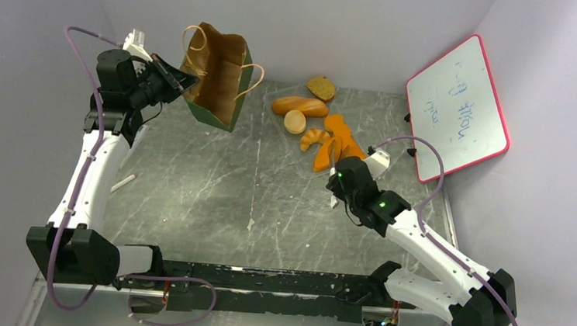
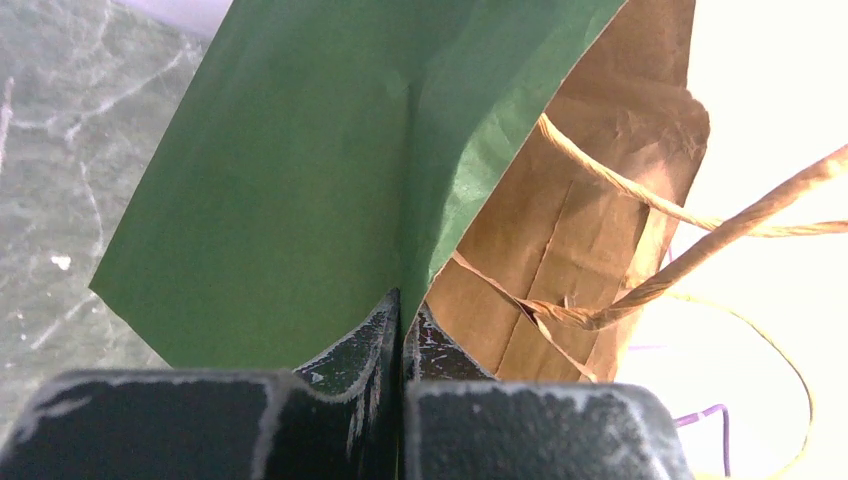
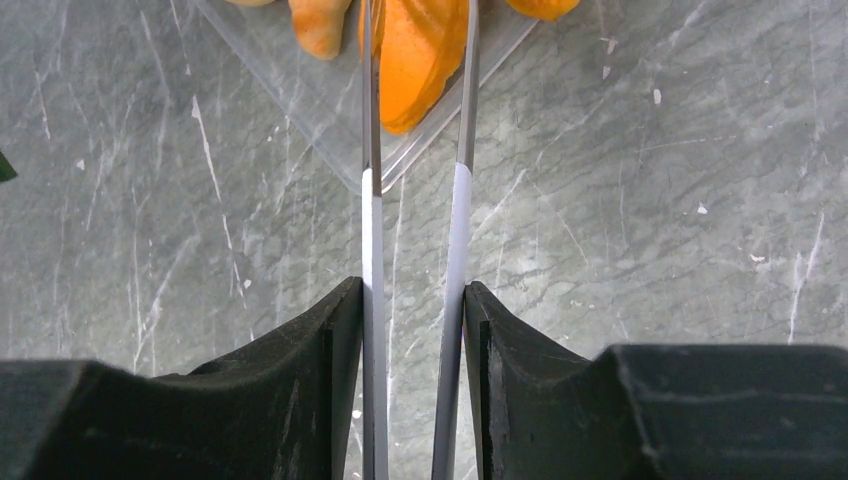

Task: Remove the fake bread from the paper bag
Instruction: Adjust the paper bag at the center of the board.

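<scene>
Pinching the paper bag [image 1: 218, 80] by its green side fold with the left claw [image 2: 402, 330], lifted off the counter [image 1: 228, 197], tilted, seemingly empty. Spotting the fake bread [image 1: 299, 106] clustered mid-counter, apart from it. Clamping tweezers [image 3: 460, 200] in the right claw [image 3: 415, 300], reaching over the flat orange piece [image 3: 420, 60]. Probably light, stiff, slick, so best gripped across the narrow middle. Open room up front, less by the whiteboard [image 1: 461, 106] at right.

Lit softly and evenly from above in the top view, faint shadows on the grey marbled tabletop [image 1: 251, 207]. Blows out to white glare beside the dark green paper bag [image 2: 300, 150] at the left wrist. Reads sharp at the right wrist.
</scene>
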